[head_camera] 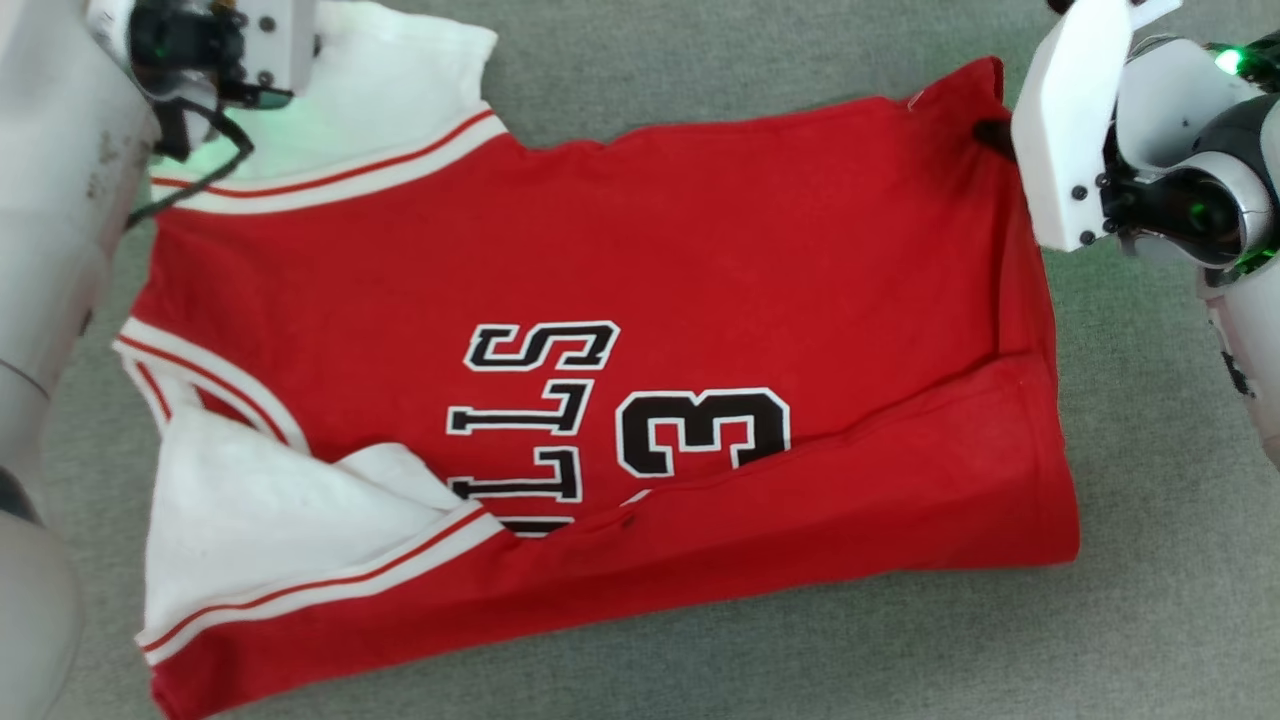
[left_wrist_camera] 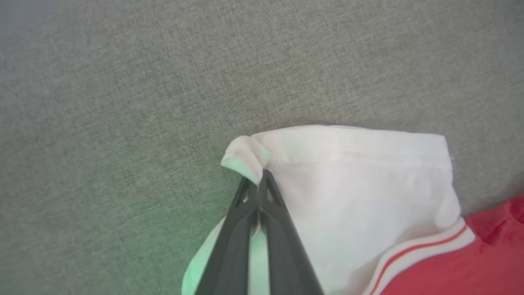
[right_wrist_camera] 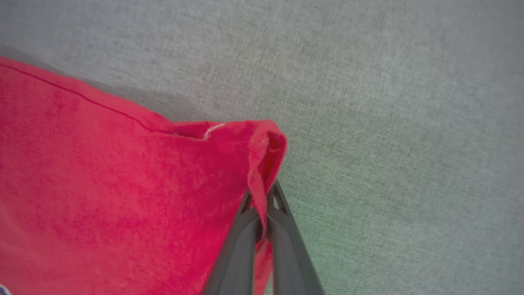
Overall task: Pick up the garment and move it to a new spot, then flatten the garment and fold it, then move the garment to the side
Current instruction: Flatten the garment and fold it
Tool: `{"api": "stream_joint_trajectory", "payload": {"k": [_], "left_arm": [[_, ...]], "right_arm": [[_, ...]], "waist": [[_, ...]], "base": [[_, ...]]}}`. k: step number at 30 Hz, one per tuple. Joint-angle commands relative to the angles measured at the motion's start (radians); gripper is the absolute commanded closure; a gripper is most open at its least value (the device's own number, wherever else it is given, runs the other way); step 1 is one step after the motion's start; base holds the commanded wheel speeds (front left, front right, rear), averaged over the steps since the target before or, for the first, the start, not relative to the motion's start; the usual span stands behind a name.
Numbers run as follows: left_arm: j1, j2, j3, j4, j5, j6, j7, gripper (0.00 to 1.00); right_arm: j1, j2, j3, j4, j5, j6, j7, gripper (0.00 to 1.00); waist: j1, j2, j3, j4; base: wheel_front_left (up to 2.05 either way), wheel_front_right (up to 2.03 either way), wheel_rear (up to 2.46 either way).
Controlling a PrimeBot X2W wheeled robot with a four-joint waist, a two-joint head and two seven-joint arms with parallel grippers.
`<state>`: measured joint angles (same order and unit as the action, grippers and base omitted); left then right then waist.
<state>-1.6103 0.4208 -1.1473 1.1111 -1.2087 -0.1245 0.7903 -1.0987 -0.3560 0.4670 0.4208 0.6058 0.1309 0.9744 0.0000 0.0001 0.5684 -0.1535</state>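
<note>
The garment [head_camera: 600, 260], a red jersey with white sleeves, striped trim, black lettering and a 3, lies spread on the grey cloth surface [head_camera: 700, 60], its near long edge folded over the print. At the far left my left gripper [left_wrist_camera: 258, 182] is shut on the corner of the white sleeve [left_wrist_camera: 360, 184]; its wrist housing [head_camera: 215, 45] covers that spot in the head view. My right gripper [right_wrist_camera: 262, 196] is shut on the far right red hem corner [right_wrist_camera: 266, 143], with its dark tip [head_camera: 992, 135] against the cloth beside the white wrist cover.
Grey fabric surface [head_camera: 1150, 620] surrounds the jersey on all sides, with open room to the right and behind. My pale left forearm [head_camera: 50, 250] runs along the left edge of the head view, and the right arm's joint [head_camera: 1200, 200] sits at the upper right.
</note>
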Motion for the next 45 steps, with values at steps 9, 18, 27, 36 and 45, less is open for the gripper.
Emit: {"api": "stream_joint_trajectory", "payload": {"k": [9, 18, 27, 36, 45], "left_arm": [[0.042, 0.026, 0.012, -0.073, -0.036, -0.007, -0.061, 1.00], [0.118, 0.088, 0.003, -0.204, -0.077, -0.007, -0.072, 1.00], [0.271, 0.190, -0.034, -0.390, -0.110, 0.038, -0.002, 1.00], [0.466, 0.300, -0.074, -0.734, -0.155, 0.197, 0.071, 1.00], [0.577, 0.306, -0.093, -0.826, -0.179, 0.266, 0.067, 1.00]], "right_arm": [[0.071, -0.067, 0.002, -0.024, 0.044, 0.000, -0.105, 1.00], [0.226, -0.173, -0.005, -0.130, 0.101, 0.000, -0.163, 1.00], [0.467, -0.262, -0.085, -0.278, 0.132, 0.000, -0.172, 1.00], [0.716, -0.241, -0.222, -0.399, 0.131, 0.000, -0.122, 1.00], [0.842, -0.174, -0.281, -0.457, 0.086, 0.000, -0.022, 1.00]], "waist": [[0.0000, -0.0001, -0.114, 0.079], [0.0000, -0.0001, -0.239, 0.159], [0.0000, -0.0001, -0.342, 0.212], [0.0000, -0.0001, -0.367, 0.239], [0.0000, -0.0001, -0.375, 0.229]], "base": [[0.00, 0.00, 0.00], [0.00, 0.00, 0.00], [0.00, 0.00, 0.00], [0.00, 0.00, 0.00], [0.00, 0.00, 0.00]]}}
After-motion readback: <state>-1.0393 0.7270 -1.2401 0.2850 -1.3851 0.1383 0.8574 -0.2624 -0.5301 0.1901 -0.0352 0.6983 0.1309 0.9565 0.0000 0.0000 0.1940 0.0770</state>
